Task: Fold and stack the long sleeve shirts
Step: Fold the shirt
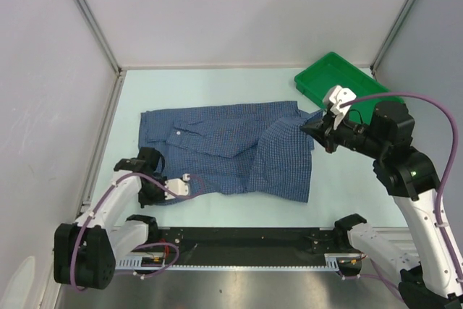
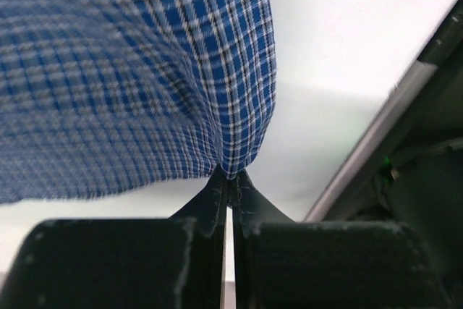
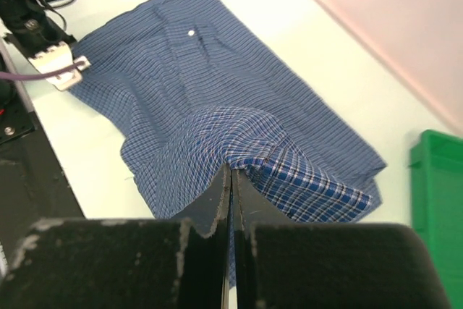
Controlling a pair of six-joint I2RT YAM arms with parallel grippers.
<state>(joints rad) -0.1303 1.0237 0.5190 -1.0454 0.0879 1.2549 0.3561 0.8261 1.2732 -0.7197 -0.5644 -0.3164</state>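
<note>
Left gripper (image 2: 230, 179): black, matte, wedge-shaped fingers pressed together on a small pucker of cloth. Pinch sits at the near edge of the shirt (image 1: 217, 146), toward its left end, low over the table (image 1: 217, 85).

Right gripper (image 3: 230, 171): same black fingers, clamped on a raised ridge of cloth. Fabric tents up to the tips and falls away on both sides. Top view puts this grip at the shirt's far right corner, near the green tray (image 1: 325, 81).

Shirt: soft woven cloth, blue with a fine white check, small white buttons along the front. Spread across mid-table, long side running left to right, rumpled. Right part lifted, hanging from the right gripper.

Tray: hard green plastic, rectangular, raised rim, at the far right corner of the table.

Table: smooth, pale, slightly mint.
</note>
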